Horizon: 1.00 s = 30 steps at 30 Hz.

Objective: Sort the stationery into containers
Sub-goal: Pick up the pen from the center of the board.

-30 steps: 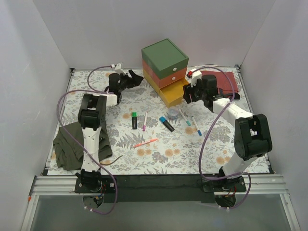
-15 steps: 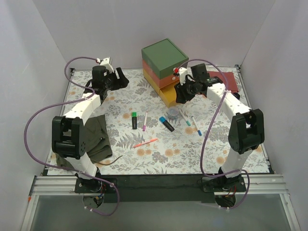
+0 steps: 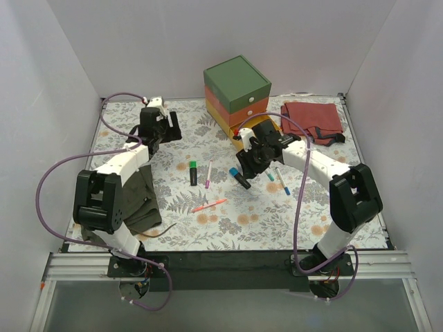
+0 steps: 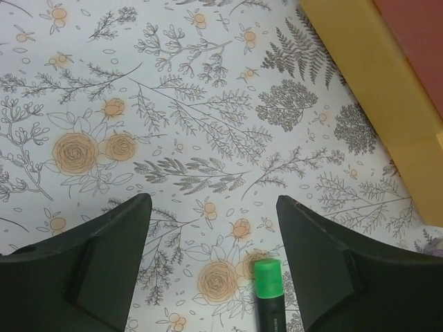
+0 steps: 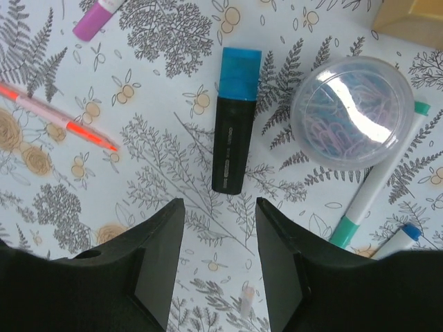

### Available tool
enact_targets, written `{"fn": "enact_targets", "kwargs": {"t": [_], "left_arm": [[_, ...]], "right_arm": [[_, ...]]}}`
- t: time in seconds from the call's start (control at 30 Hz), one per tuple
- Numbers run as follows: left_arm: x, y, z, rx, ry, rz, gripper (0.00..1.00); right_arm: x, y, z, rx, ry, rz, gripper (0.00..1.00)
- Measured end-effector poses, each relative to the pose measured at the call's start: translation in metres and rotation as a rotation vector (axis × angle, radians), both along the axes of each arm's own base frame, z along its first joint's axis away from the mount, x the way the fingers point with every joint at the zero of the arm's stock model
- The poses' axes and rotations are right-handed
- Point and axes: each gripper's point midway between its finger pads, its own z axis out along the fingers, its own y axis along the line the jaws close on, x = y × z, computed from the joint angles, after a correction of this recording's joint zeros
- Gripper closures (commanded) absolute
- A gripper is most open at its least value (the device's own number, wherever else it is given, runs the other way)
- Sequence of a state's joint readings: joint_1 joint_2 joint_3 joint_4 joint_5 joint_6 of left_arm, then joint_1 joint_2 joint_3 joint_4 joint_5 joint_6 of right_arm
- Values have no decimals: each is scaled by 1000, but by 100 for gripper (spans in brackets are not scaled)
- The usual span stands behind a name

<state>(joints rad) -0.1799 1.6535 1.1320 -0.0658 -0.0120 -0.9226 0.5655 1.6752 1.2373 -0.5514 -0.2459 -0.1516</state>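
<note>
- My right gripper (image 5: 218, 277) is partly open and empty. It hangs above the blue-capped marker (image 5: 232, 124), which lies lengthwise at the centre of the right wrist view.
- The round clear tub (image 5: 351, 114) sits just right of that marker. If I come down off-centre, my right finger could clip the tub and shove it into the teal-tipped pen (image 5: 367, 200).
- The marker is round, so a lopsided pinch may roll it out from between my fingers.
- My left gripper (image 4: 214, 277) is wide open and holds nothing. The green-capped marker (image 4: 268, 287) pokes in at the bottom edge near its right finger, and dropping here could pin the cap.
- The yellow drawer (image 4: 387, 90) fills the upper right; a careless swing might strike its wall.
</note>
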Motion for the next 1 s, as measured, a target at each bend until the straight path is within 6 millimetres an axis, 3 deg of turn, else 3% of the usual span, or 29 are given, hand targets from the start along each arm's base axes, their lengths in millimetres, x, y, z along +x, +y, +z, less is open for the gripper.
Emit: {"fn": "enact_targets", "kwargs": {"t": [0.23,0.3,0.53,0.83,1.0], "left_arm": [[-33,-57,7,123,-86,-128,21],[-41,-63,10,128,-96,-140,20],[-46,-46,18,136,-114,-69,17],[-50,-43,10,85,-68,-20,17],[-47,-37,9,75,-56,5,17]], "right_arm": [[9,5,-37,-49,53,-67,46],[10,5,-48,-75,66,-74,46],[12,16,-59,-107,48,-55,46],[13,30,-64,-108,29,-22,53],[12,29,-68,-118,28,-2,71]]}}
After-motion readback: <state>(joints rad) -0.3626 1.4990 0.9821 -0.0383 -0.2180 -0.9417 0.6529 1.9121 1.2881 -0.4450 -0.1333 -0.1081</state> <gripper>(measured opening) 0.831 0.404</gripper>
